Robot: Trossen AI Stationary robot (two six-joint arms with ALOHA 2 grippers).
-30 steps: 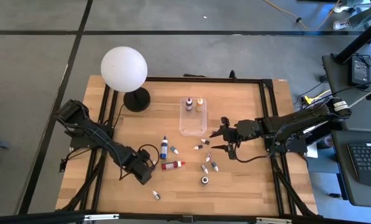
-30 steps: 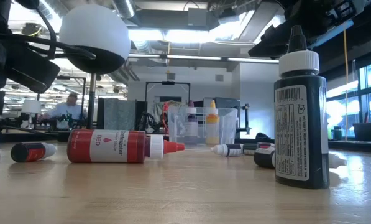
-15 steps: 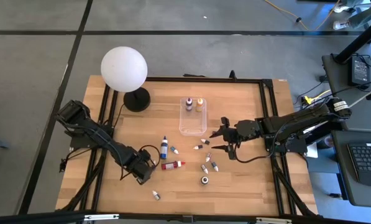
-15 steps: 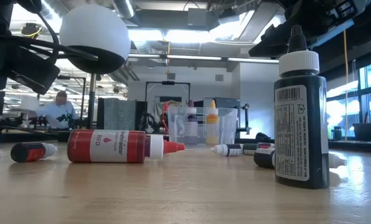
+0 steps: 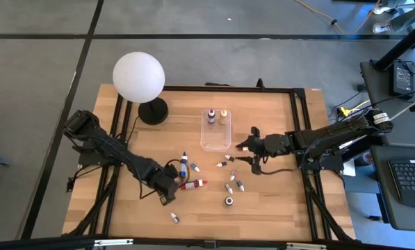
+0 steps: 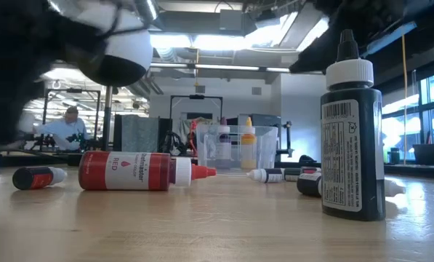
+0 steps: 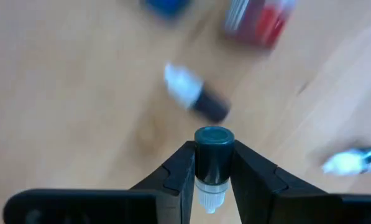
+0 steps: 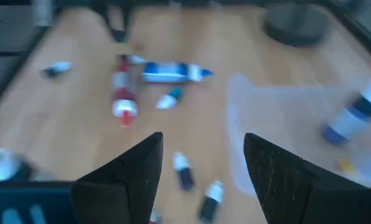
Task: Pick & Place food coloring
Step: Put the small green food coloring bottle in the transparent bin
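The left gripper (image 7: 213, 186) is clamped on a small dark bottle (image 7: 214, 158), white tip toward the wrist. The right gripper (image 8: 201, 171) hangs spread, empty, over small bottles (image 8: 184, 171) beside the clear box (image 8: 284, 140).

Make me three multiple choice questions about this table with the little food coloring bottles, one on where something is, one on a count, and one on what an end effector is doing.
1. Where does the clear rectangular plastic box sit?
A. Right of the big white globe lamp
B. Left of the lamp
C. At the table's front edge

2. How many bottles stand inside that box?
A. None
B. Two
C. Five

3. What state is the left end effector in?
A. Open and empty
B. Shut on a small dark dropper bottle
C. Shut on the red bottle

Answers:
1 A, the high view shows the box right of the lamp.
2 B, a purple bottle and a yellow bottle stand there.
3 B, the left wrist view shows both fingers pressed on the dark bottle, while the large red bottle lies on the wooden table.
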